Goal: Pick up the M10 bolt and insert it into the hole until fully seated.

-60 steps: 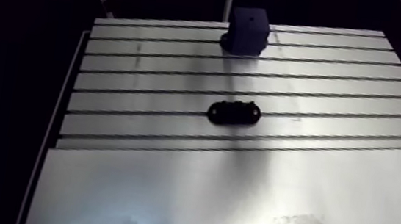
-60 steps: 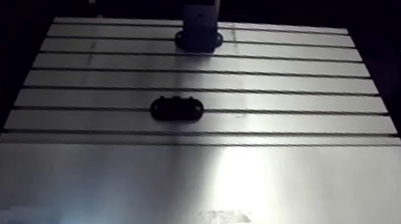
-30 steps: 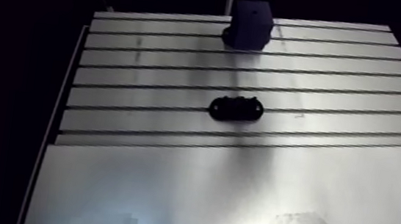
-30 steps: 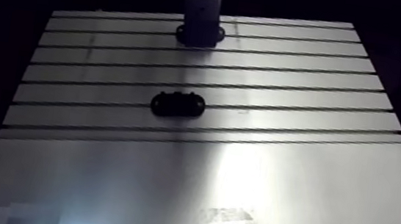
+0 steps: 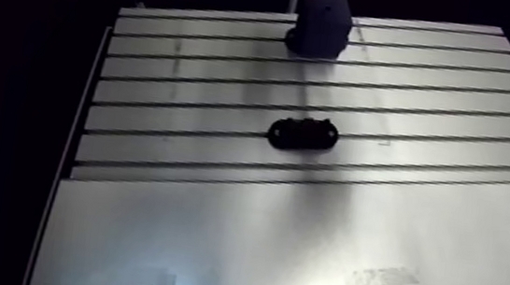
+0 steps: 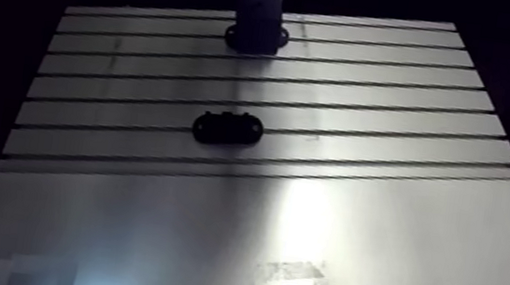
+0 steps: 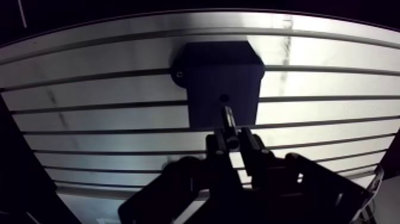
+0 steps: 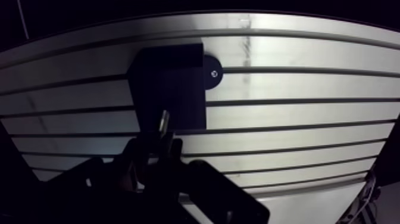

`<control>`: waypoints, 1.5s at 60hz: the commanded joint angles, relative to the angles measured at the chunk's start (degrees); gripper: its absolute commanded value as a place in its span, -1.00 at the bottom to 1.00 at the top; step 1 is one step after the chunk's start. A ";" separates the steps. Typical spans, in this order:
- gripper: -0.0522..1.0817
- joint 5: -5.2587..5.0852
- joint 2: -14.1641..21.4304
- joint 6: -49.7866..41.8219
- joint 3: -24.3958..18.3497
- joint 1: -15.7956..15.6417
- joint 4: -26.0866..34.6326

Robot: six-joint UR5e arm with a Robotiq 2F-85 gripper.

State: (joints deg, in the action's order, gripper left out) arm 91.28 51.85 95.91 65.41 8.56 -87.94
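In the wrist view my gripper (image 7: 233, 142) is shut on the M10 bolt (image 7: 228, 121). The bolt's metal shank sticks out ahead of the fingertips. It points at a dark block (image 7: 221, 74) standing on the slotted table (image 7: 89, 95). A small round hole (image 7: 224, 97) shows in the block's top face, just beyond the bolt's tip, and the tip lies over the block. In the arm view the same block (image 5: 320, 26) stands at the table's far edge; the gripper is too dark to make out there.
A black oval holder (image 5: 301, 134) lies on the slotted part of the table, nearer than the block. A flat foot with a screw (image 8: 213, 74) juts from the block's side. A smooth plate (image 5: 301, 254) covers the table's near half.
The whole arm view has shifted slightly, so the camera moved. The block and the oval holder stay in the same slots.
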 commanded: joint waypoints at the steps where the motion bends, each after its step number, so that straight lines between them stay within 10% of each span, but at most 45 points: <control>1: 0.99 0.00 -0.31 0.02 0.02 -0.03 -0.33; 90: 0.99 0.09 -1.19 -0.06 0.90 0.32 -0.35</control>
State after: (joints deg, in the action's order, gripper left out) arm 91.36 50.66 95.84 66.38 8.84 -88.28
